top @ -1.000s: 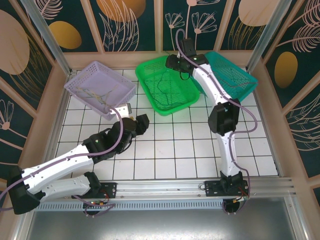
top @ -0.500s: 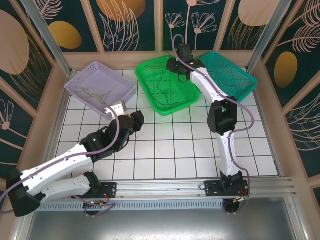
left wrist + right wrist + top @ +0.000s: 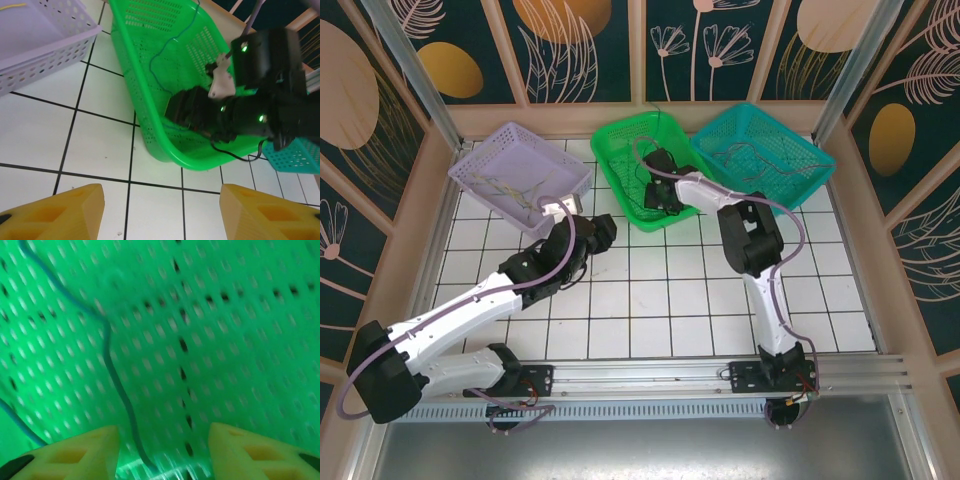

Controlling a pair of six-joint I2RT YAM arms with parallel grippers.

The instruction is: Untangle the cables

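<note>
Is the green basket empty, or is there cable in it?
Not empty. A thin dark cable lies winding across the perforated floor of the green basket, seen from both wrist cameras.

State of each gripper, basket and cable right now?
left gripper: open, empty, over the tiles
right gripper: open, low in green basket, blue cable between the jaws, ungripped
green basket: upright, right gripper inside
blue cable: loose on basket floor
lilac basket: upright, yellowish cables inside
teal basket: upright, dark cables inside
</note>
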